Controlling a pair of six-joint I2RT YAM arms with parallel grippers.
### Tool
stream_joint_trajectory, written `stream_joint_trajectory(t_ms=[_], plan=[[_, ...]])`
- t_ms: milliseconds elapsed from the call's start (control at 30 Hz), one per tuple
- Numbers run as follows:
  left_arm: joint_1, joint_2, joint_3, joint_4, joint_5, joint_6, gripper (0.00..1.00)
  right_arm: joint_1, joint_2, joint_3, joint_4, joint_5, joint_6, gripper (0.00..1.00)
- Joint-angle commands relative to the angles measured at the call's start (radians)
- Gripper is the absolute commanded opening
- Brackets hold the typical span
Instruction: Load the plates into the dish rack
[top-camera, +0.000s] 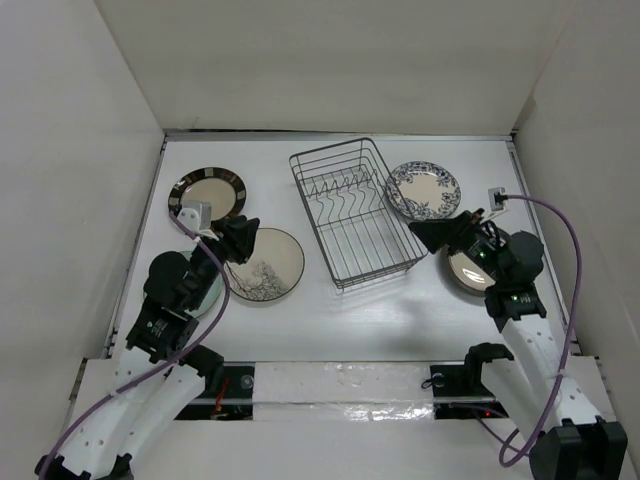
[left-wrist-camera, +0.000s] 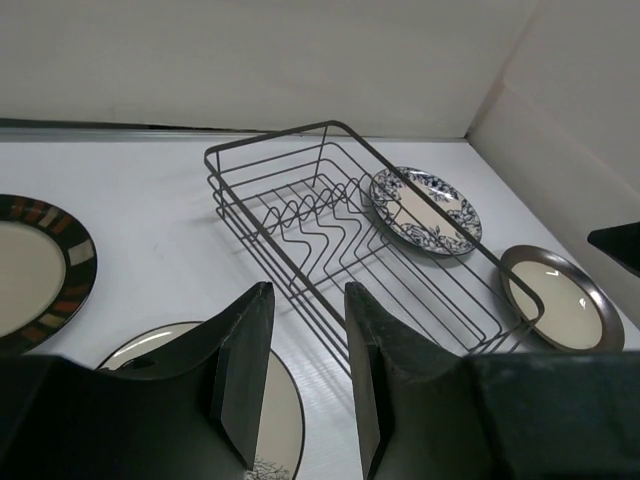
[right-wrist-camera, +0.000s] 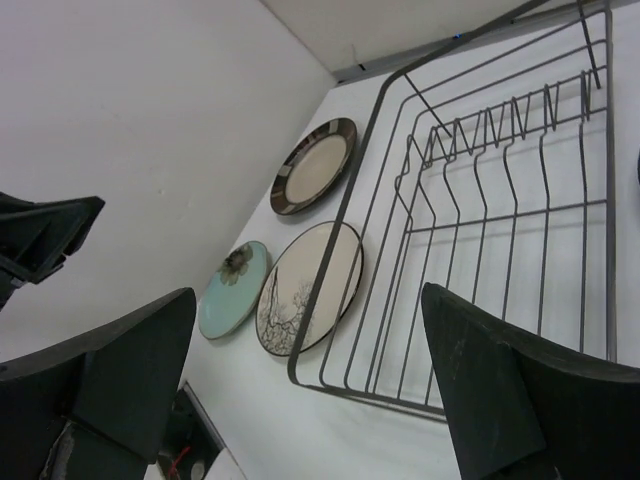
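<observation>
Teal plate (right-wrist-camera: 233, 290) clearest from right wrist

The left gripper (left-wrist-camera: 308, 295) is holding its two dark fingers (left-wrist-camera: 245, 380) a little apart, hanging over the tree plate (left-wrist-camera: 282, 415). The dish rack (left-wrist-camera: 340, 230) is sitting on the white table (left-wrist-camera: 150, 200) just past the fingers. The striped plate (left-wrist-camera: 35, 265) is lying to the left, and the blue flower plate (left-wrist-camera: 425, 210) and the brown-rimmed plate (left-wrist-camera: 555, 298) are lying on the rack's right side.
</observation>
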Motion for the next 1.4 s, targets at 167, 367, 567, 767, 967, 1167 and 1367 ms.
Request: stream_joint_trajectory(t_ms=[167, 367, 567, 767, 967, 1167, 1367], plan=[[0.044, 0.049, 0.021, 0.047, -0.018, 0.010, 0.32, 0.046, 0.188, 0.051, 0.392, -0.062, 0.059, 0.79], [0.044, 0.060, 0.029, 0.025, 0.029, -0.001, 0.30, 0.099, 0.288, 0.248, 0.206, 0.245, -0.039, 0.00], [0.044, 0.003, 0.009, 0.030, 0.052, -0.010, 0.00, -0.035, 0.490, 0.342, 0.125, 0.505, -0.079, 0.00], [0.044, 0.032, 0.027, 0.008, 0.098, -0.006, 0.00, -0.121, 0.793, 0.522, 0.026, 0.576, -0.131, 0.22], [0.044, 0.044, 0.030, 0.001, 0.088, -0.009, 0.13, -0.302, 0.975, 0.467, 0.176, 0.369, 0.017, 0.54], [0.044, 0.078, 0.038, -0.005, 0.097, -0.006, 0.23, -0.367, 1.188, 0.520, 0.247, 0.197, 0.059, 0.64], [0.044, 0.092, 0.042, -0.010, 0.091, -0.001, 0.23, -0.367, 1.249, 0.600, 0.116, 0.240, -0.048, 0.64]])
